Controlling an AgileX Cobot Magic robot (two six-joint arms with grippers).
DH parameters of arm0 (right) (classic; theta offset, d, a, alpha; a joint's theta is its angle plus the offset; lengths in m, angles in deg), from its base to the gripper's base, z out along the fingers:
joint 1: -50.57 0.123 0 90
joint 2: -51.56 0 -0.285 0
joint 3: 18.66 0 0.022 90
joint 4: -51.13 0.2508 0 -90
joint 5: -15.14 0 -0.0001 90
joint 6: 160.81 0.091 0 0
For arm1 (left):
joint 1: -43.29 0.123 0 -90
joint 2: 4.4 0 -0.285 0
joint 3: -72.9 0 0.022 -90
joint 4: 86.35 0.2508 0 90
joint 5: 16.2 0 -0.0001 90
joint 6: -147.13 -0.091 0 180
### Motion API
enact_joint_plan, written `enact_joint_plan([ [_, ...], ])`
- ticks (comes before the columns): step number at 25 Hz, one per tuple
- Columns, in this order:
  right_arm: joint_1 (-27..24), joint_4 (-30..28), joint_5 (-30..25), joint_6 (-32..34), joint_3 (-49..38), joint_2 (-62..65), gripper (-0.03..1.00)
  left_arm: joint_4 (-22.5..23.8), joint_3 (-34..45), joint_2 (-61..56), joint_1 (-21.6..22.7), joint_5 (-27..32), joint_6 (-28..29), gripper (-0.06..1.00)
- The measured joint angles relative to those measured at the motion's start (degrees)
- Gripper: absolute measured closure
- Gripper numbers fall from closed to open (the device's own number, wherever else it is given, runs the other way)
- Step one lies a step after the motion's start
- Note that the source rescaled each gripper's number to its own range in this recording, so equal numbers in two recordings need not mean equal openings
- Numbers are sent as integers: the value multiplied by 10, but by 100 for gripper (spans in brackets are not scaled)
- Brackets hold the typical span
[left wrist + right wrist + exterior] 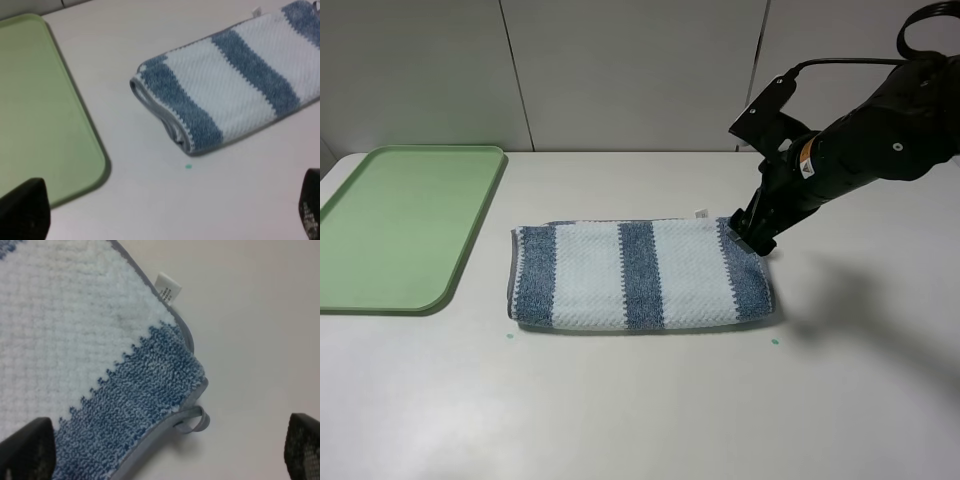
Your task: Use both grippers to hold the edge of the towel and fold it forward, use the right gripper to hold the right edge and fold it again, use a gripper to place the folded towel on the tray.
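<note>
Striped towel (640,275) lies folded once; right gripper (757,238), jaws wide, is poised at its right edge; second fold and green tray (400,225) placement outstanding.

Print on the towel tag (169,288) and the arm sticker (807,166) is too small to read.

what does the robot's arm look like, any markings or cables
The right arm is glossy black, with a small orange-and-white label near the wrist and a thin black cable running above it. Its hand has dark fingers.
</note>
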Motion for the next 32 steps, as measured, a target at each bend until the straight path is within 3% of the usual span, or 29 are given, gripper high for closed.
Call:
enact_joint_plan([
  [6, 0, 0, 0, 2, 0, 0, -3, -1, 20, -49, 0, 16, 0, -6],
  [23, 0, 0, 0, 2, 0, 0, -3, -71, 20, -50, 0, 15, -21, -6],
  [32, 0, 0, 0, 2, 0, 0, -3, -73, 20, -50, 0, 15, -21, -6],
])
